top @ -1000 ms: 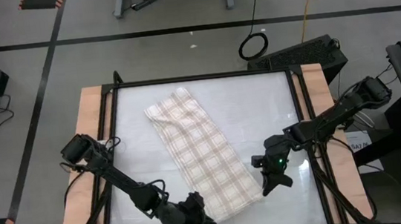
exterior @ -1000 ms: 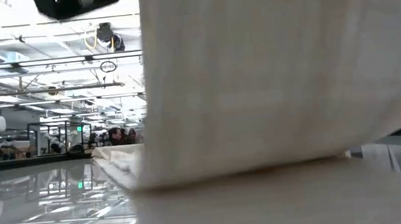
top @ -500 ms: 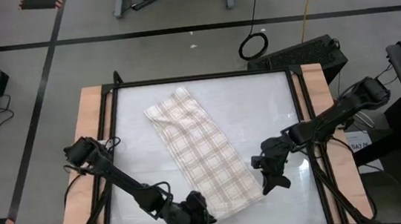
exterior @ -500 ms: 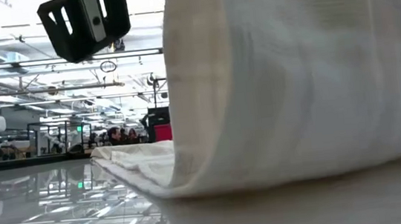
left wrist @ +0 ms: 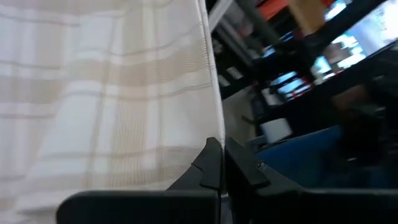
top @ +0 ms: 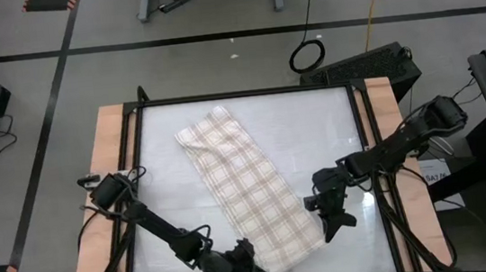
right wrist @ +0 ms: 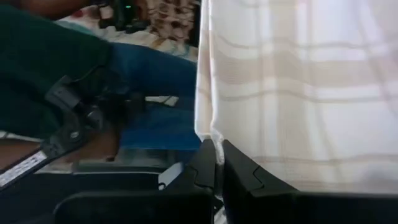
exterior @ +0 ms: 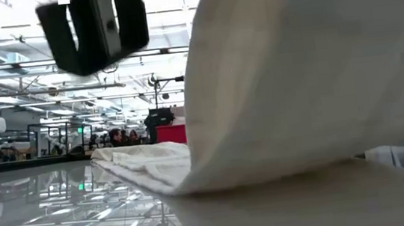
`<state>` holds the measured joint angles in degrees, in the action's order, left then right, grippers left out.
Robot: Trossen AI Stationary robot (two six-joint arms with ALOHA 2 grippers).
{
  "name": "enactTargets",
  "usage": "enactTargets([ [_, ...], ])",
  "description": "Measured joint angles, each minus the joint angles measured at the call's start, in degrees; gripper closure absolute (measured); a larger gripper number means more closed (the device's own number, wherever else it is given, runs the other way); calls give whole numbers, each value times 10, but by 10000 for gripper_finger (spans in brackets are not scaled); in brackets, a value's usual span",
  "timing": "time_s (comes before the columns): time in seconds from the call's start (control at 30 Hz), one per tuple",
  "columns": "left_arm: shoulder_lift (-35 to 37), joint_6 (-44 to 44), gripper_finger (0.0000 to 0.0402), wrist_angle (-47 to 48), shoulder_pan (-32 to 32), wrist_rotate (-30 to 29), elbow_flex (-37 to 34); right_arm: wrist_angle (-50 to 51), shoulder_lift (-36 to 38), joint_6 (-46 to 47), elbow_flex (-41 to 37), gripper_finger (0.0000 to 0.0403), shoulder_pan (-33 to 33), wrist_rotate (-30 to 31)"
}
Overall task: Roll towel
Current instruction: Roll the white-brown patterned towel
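High view showed the towel (top: 247, 190) lying diagonally on the table (top: 333, 135), its near end lifted between the left gripper (top: 250, 271) and right gripper (top: 329, 222), each clamped on one near corner, long axis running away from both.

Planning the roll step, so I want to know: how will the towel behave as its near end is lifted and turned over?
Probably floppy: the towel, pinched at its near corners by the left gripper and right gripper, hangs in a curved sheet in the low view. Likely light, since thin fabric lifts from corner pinches alone. It may sag between the grippers, so the roll could start unevenly.
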<state>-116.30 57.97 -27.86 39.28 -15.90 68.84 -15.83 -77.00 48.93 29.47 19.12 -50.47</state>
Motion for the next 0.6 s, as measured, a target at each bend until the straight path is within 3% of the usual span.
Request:
enactTargets([
  [0.17,14,-3,392,-68,0,-6,0,-33,23,27,0,403,1,-3],
  [0.33,15,-3,392,-69,0,-8,0,-20,42,19,0,403,-1,11],
  [0.6,15,-3,392,48,0,-13,1,68,38,-16,1,403,1,50],
])
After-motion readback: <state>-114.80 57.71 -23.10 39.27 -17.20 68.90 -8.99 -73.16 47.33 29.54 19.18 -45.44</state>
